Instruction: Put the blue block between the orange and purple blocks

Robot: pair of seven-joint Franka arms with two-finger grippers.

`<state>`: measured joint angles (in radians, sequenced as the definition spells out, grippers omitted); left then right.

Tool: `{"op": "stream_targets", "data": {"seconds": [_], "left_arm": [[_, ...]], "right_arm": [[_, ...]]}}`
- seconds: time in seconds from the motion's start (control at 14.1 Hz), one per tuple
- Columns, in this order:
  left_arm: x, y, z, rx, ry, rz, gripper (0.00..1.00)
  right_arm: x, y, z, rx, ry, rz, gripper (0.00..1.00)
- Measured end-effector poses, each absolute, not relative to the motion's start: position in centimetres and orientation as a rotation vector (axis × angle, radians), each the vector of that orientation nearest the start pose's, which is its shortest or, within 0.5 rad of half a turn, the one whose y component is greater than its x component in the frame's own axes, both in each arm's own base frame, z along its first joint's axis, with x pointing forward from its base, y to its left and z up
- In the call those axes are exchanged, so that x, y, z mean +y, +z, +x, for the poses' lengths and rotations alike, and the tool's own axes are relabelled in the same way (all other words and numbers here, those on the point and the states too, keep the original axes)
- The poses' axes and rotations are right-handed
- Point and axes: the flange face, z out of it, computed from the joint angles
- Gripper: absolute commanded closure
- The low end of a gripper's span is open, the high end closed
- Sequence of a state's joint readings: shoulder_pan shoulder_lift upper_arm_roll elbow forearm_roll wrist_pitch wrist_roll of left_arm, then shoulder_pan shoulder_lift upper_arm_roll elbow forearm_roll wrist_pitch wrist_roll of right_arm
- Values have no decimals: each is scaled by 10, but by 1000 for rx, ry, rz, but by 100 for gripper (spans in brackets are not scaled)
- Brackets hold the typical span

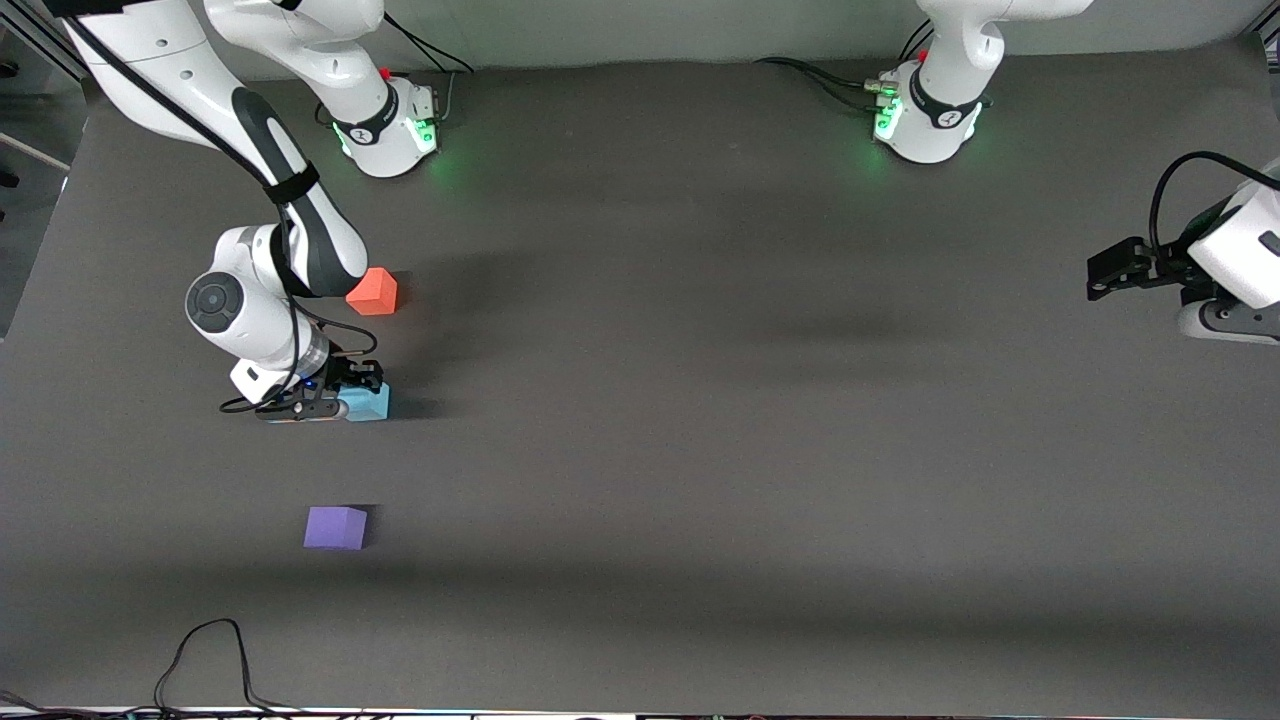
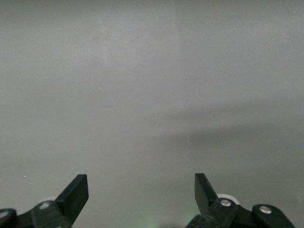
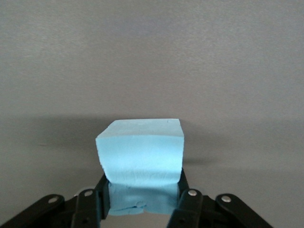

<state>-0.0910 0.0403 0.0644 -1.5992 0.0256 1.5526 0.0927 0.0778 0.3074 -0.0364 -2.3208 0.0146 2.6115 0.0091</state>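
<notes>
- while its two black fingers (image 3: 183, 187) are pressing against opposite sides of the blue block (image 3: 141, 149), the right gripper (image 1: 345, 392) is clamping that cube low at the table (image 1: 700, 450), in the left-centre part of the front view.
- showing in the front view as a light blue corner (image 1: 372, 401) poking out from under the gripper, the blue block is sitting roughly on the line between the two other cubes.
- lying higher in the frame, the orange block (image 1: 373, 292) is resting on the table farther from the front camera than the blue block, partly tucked against the right arm's white forearm (image 1: 290, 260) in that view.
- lying lower in the frame, the purple block (image 1: 336, 527) is sitting alone on the table, nearer to the front camera than the blue block and well apart from it.
- reaching down from the upper left of the front view, the right arm is bending over the orange block toward the gripper.
- waiting at the right edge of the front view, the left gripper (image 1: 1100, 280) is hanging over the left arm's end of the table.
- standing wide apart in the left wrist view, its fingers (image 2: 76, 192) are holding nothing, with only grey surface showing between them.
</notes>
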Motion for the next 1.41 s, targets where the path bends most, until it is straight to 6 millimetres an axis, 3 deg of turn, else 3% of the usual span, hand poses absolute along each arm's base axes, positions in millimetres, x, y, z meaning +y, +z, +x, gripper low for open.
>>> {"op": "stream_targets", "data": {"seconds": [0.07,0.42,0.64,0.85,1.41], "left_arm": [[-13,587,562,187,135,-3108,0],[-13,587,563,187,132,-3108,0],[-13,588,563,187,130,-3108,0],[-13,588,564,188,117,-3108,0],[-13,588,564,187,110,-3108,0]], "right_arm": [[18,206,520,-39,27,-3147,0],[16,204,520,-24,33,-3144,0],[15,221,526,27,21,-3121,0],[19,292,533,45,-21,-3098,0],[21,553,524,32,-154,-3051,0]]}}
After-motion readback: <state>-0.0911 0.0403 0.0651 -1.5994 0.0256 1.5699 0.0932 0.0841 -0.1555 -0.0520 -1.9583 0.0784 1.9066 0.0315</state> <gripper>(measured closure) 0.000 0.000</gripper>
